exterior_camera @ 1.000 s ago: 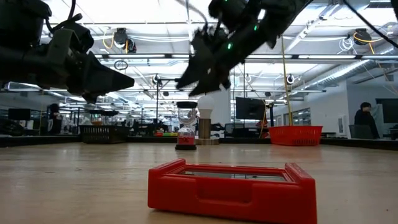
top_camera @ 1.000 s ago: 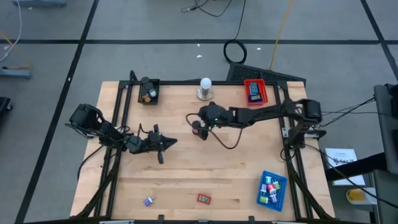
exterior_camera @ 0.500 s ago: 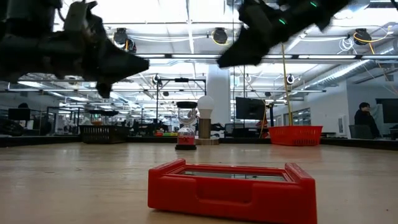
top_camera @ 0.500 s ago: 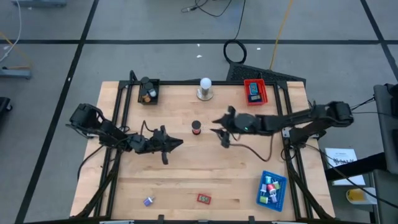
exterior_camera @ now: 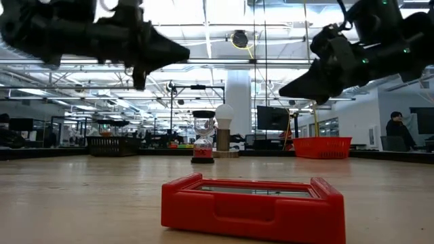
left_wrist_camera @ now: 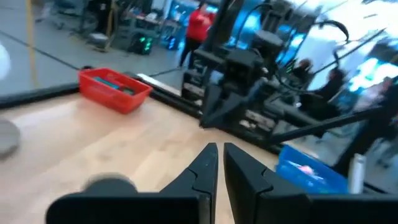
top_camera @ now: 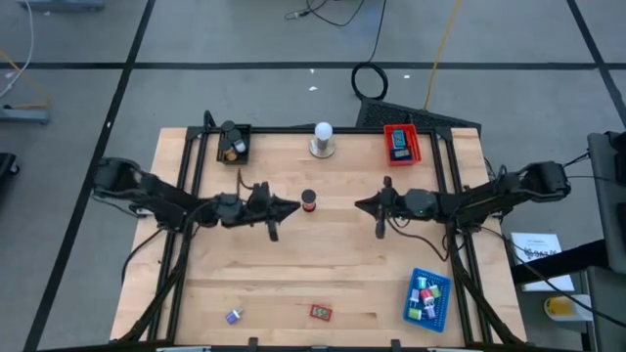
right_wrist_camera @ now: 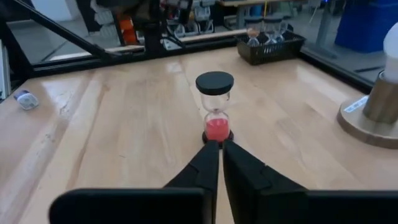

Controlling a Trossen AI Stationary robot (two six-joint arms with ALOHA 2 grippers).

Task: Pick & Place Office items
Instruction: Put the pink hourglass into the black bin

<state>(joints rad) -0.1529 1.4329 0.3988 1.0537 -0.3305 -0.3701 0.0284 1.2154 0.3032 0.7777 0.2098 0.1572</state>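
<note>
Right tool has let go of hourglass, pulled back toward 3 o'clock, fingers together, empty. Left tool together, closing in beside hourglass from 9 o'clock; likely handover.

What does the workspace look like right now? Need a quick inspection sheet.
Surface: wooden table, bare through the middle.
Job's things: hourglass with red sand upright mid-table, untouched; purple piece and red piece near the front edge; blue tray holds several small pieces; red tray holds a blue item; black tray holds a few.
Clutter: white bulb on a round grey base at the back edge.
Grippers: left gripper beside the hourglass, jaws shut, empty; right gripper on the hourglass's other side, jaws shut, empty.
Cables: a loose loop at each wrist; more on the floor behind.
Surroundings: a person far behind.
</note>
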